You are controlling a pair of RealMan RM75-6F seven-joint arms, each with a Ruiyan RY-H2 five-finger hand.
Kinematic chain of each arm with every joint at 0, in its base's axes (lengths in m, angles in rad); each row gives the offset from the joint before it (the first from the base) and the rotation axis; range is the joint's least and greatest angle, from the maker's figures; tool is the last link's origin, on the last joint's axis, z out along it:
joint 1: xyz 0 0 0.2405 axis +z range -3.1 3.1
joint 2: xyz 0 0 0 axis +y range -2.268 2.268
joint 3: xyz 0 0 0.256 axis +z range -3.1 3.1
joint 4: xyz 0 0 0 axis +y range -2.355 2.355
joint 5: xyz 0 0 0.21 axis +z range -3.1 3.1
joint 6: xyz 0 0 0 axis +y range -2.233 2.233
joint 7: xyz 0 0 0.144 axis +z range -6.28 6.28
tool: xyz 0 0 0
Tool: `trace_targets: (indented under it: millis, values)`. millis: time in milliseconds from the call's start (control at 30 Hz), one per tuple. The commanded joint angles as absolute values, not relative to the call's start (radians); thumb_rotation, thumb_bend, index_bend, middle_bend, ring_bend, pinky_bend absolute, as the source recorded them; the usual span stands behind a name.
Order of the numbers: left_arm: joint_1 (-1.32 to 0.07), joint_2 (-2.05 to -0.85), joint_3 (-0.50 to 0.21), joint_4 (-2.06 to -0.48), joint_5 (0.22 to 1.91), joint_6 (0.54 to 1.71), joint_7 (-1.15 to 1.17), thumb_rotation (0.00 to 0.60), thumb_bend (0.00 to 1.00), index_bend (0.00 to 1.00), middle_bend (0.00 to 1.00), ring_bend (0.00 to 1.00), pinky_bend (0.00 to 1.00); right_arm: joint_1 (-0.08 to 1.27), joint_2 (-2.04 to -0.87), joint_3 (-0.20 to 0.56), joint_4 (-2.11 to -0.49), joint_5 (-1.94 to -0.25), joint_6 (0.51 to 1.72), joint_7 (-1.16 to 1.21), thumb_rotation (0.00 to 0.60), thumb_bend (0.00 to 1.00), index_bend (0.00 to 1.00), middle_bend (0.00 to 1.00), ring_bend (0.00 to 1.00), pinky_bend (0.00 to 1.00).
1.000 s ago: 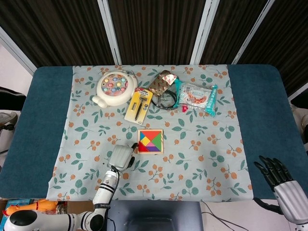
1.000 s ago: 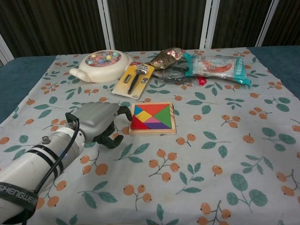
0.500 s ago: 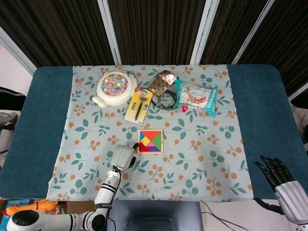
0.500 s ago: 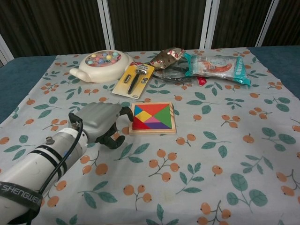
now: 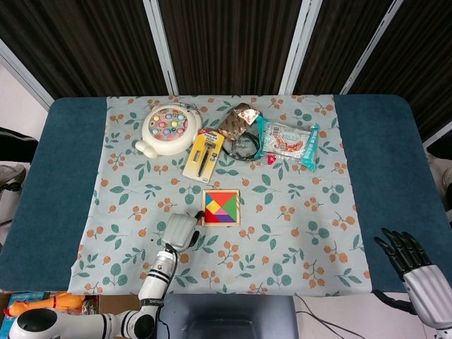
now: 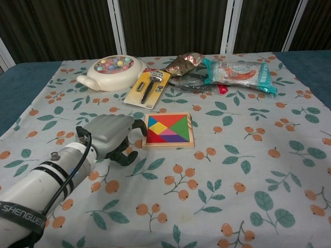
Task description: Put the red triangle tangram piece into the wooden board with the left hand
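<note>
The wooden board (image 5: 220,191) (image 6: 168,145) lies on the flowered cloth in the middle of the table, filled with coloured tangram pieces. The red triangle (image 5: 210,216) (image 6: 152,136) sits flat in the board's near-left corner. My left hand (image 5: 180,229) (image 6: 110,132) hovers low over the cloth just left of the board. Its fingers arch down, with its fingertips (image 6: 137,123) close to the board's left edge, and nothing is between them. My right hand (image 5: 405,255) hangs off the table's near right corner with its fingers spread and holds nothing.
At the back of the cloth lie a cream fishing-game toy (image 5: 168,127) (image 6: 109,71), a yellow razor card (image 5: 203,154) (image 6: 147,88), a foil packet (image 5: 236,121) (image 6: 185,61) and a snack bag (image 5: 288,141) (image 6: 239,74). Blue table cover (image 5: 49,176) flanks the cloth.
My left hand and forearm have barely moved and are still beside the board's left edge. The board, its pieces and the right hand have not moved.
</note>
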State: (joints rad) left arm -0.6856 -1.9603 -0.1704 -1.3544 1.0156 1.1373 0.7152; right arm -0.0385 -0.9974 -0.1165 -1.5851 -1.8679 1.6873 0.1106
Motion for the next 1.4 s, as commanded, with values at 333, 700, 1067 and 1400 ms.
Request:
trace_targets:
  millis: [333, 700, 1067, 1400]
  values:
    - [-0.684, -1.968, -0.167, -1.355, 1.034, 1.141, 0.706, 0.6, 0.42, 0.32, 1.0, 1.0, 1.0, -0.039, -0.997, -0.116, -1.582, -1.869, 1.69, 0.114, 0.6, 0.06, 0.0, 0.0, 0.0, 0.0]
    - [-0.622, -1.807, -0.104, -1.582, 1.21, 1.238, 0.609, 0.6, 0.42, 0.26, 1.0, 1.0, 1.0, -0.039, -1.003, -0.115, -1.586, -1.867, 1.68, 0.09, 0.6, 0.06, 0.0, 0.0, 0.0, 0.0]
    - [-0.369, -1.346, 0.279, -1.664, 1.652, 1.501, 0.206, 0.6, 0.42, 0.01, 0.06, 0.07, 0.21, -0.032, -1.019, -0.111, -1.611, -1.85, 1.638, 0.021, 0.6, 0.06, 0.0, 0.0, 0.0, 0.0]
    - [-0.201, -1.354, 0.298, -1.358, 1.811, 1.759, 0.028, 0.6, 0.41, 0.0, 0.0, 0.0, 0.1, -0.012, -1.056, -0.085, -1.662, -1.782, 1.554, -0.101, 0.6, 0.06, 0.0, 0.0, 0.0, 0.0]
